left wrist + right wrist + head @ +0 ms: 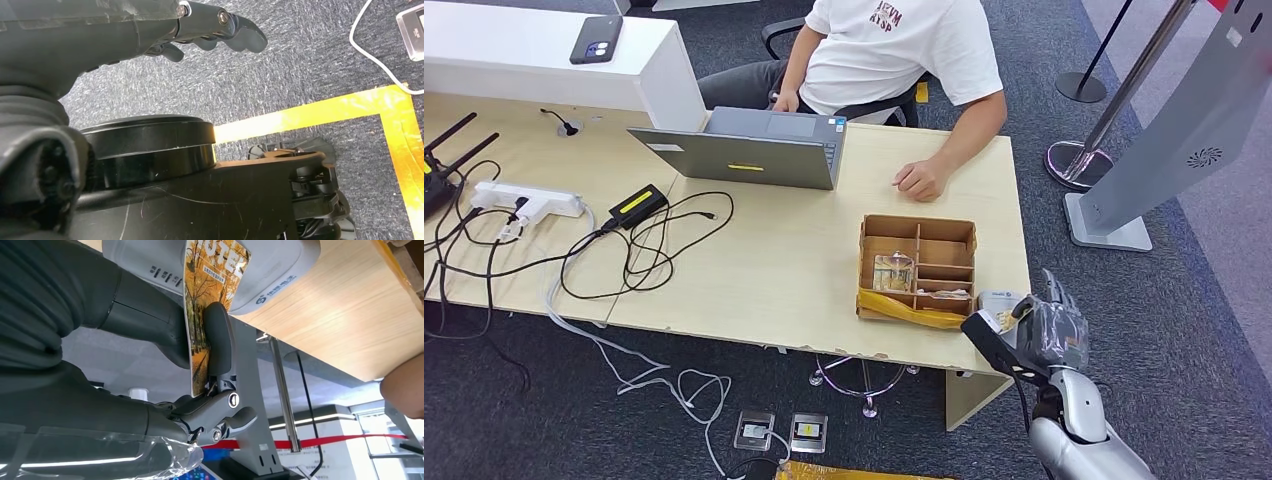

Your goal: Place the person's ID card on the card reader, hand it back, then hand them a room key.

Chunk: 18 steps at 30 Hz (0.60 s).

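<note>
The right hand (1052, 330) is positioned at the near right corner of the table (784, 270), just beside the white card reader (1002, 301). It pinches a card (212, 315) between the thick grey thumb and a dark finger (219, 340). The card carries an autumn-tree print in yellow and orange with partial lettering at one end. The card's long axis runs along the finger, and its lettered end overlaps the card reader's face in the right wrist view; whether it touches the reader cannot be told. The held end of the card is partly covered by the finger. In the head view the card is mostly hidden behind the hand. The left hand (200, 27) hangs over the carpeted floor (300, 65) with fingers curled loosely and nothing in them. A cardboard divider tray (917, 268) stands on the table beside the reader. A person's hand (921, 180) rests on the table behind the tray.
</note>
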### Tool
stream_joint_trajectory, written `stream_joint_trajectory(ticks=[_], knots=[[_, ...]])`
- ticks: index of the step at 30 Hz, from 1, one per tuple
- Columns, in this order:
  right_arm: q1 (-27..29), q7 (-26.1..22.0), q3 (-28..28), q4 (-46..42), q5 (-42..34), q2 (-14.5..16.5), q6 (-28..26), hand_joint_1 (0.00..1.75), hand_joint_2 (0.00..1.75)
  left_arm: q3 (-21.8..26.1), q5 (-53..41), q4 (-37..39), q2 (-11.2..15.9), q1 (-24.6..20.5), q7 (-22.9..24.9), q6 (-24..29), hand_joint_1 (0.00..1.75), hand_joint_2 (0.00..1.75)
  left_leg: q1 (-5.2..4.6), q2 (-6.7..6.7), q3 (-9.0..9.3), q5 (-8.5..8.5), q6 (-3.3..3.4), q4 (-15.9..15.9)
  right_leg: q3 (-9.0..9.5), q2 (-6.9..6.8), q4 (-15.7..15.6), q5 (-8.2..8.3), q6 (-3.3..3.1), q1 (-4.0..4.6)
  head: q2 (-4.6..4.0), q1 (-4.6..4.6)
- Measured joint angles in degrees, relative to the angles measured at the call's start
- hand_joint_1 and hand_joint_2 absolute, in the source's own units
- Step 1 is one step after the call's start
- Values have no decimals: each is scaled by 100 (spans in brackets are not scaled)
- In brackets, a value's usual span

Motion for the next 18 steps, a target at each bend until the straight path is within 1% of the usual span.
stream_joint_trajectory(ticks=[5,9,14,18], knots=[[-91,43,-17,10,95,0,-81,175,175,-17,-3,-2,0,-8,6,-4,0,0,0,0,0,0,0,0,1,-1,0,0,0,0,0,0],[-285,156,-67,-42,275,-27,-75,175,175,-92,-4,-2,0,-20,20,4,0,0,-1,0,-1,1,0,0,1,2,1,1,1,-1,0,-1],[-709,337,-150,-285,584,-116,-20,175,175,-185,-9,-17,-1,-33,20,18,0,0,-1,1,-1,1,0,1,0,4,2,2,1,-1,0,-1],[-1213,512,-216,-578,763,-226,199,175,175,-271,-40,-37,0,-49,21,25,0,0,-1,2,0,2,0,1,0,4,2,2,1,-1,0,0]])
